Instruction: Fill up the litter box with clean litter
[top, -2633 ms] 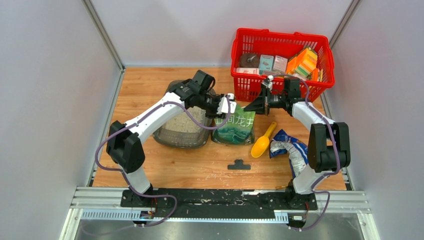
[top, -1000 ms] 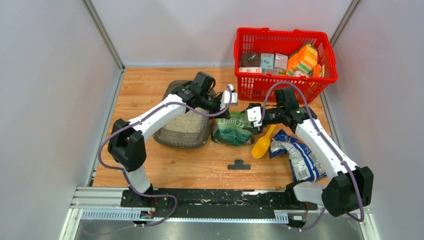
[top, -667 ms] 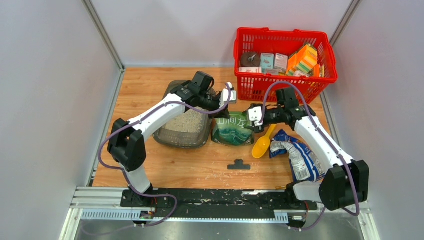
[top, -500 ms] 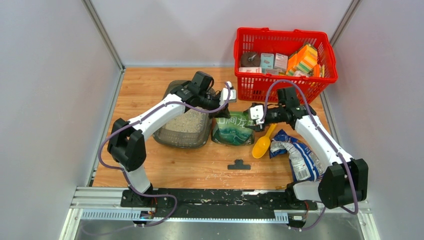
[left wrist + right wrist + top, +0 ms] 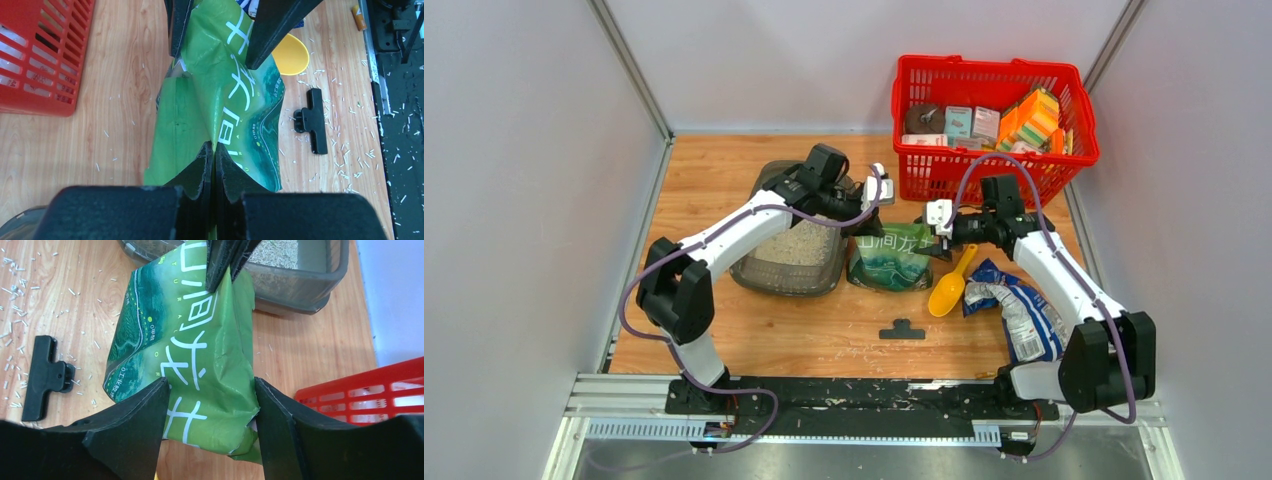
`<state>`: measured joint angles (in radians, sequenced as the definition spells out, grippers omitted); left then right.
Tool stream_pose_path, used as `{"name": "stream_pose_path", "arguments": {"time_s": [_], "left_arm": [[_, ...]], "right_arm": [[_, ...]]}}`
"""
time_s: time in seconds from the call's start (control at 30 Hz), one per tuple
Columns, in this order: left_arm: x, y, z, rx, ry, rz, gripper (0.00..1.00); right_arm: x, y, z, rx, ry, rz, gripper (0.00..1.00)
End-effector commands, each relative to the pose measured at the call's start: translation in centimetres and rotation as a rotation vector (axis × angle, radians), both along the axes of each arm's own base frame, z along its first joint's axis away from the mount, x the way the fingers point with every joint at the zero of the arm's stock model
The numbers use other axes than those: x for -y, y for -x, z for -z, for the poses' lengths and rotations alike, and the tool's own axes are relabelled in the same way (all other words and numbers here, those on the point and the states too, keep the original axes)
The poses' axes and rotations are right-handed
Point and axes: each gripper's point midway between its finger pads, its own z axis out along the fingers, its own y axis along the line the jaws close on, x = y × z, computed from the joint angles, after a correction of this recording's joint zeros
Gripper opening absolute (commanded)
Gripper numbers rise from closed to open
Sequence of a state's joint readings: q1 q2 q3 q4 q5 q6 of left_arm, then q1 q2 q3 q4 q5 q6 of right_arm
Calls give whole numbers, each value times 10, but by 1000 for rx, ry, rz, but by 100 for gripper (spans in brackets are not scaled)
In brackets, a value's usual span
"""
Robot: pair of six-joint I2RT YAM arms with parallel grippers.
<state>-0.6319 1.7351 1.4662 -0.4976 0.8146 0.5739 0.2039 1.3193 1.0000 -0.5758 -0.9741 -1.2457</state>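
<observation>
Litter box (image 5: 764, 272): left of centre on the table (image 5: 824, 335). Long axis runs near to far, the far end leaning slightly right. Open side up. Litter (image 5: 786, 246) covers the floor inside, pale and grainy; the right wrist view shows it (image 5: 280, 252) behind the box's grey wall (image 5: 300, 275).

Left arm reaches across the box's far right corner and hides part of that rim.

Green bag (image 5: 891, 258) just right of the box, bottom toward the near edge, top toward the basket. Left gripper (image 5: 860, 222) is clamped on a fold at the bag's top; fingers pressed flat together on the film (image 5: 214, 150). Right gripper (image 5: 927, 238) sits at the top's other side, jaws wide apart with the bag (image 5: 190, 355) between them. The film meets both fingers (image 5: 145, 410), but whether they press it I cannot tell.

Around:
- Red basket (image 5: 984, 64) at the far right, full of boxes, just beyond the right gripper.
- Yellow scoop (image 5: 948, 291) right of the bag, handle pointing far.
- Crumpled blue bag (image 5: 1016, 312) right of the scoop, under the right forearm.
- Black clip (image 5: 902, 330) on the wood near the bag's bottom, apart from it.
- Loose grains scattered around the clip (image 5: 312, 120).
</observation>
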Motion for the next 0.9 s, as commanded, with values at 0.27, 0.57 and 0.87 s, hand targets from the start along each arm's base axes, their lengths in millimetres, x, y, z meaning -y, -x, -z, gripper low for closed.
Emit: {"name": "stream_pose_path", "arguments": {"time_s": [0.27, 0.57, 0.87], "left_arm": [[-4, 12, -25, 4, 70, 23, 7], [20, 1, -51, 212, 147, 73, 40], [40, 12, -26, 342, 52, 297, 41]], "right_arm": [[15, 1, 22, -141, 46, 102, 53], [6, 8, 20, -363, -21, 145, 49], [5, -2, 6, -468, -88, 270, 57]]}}
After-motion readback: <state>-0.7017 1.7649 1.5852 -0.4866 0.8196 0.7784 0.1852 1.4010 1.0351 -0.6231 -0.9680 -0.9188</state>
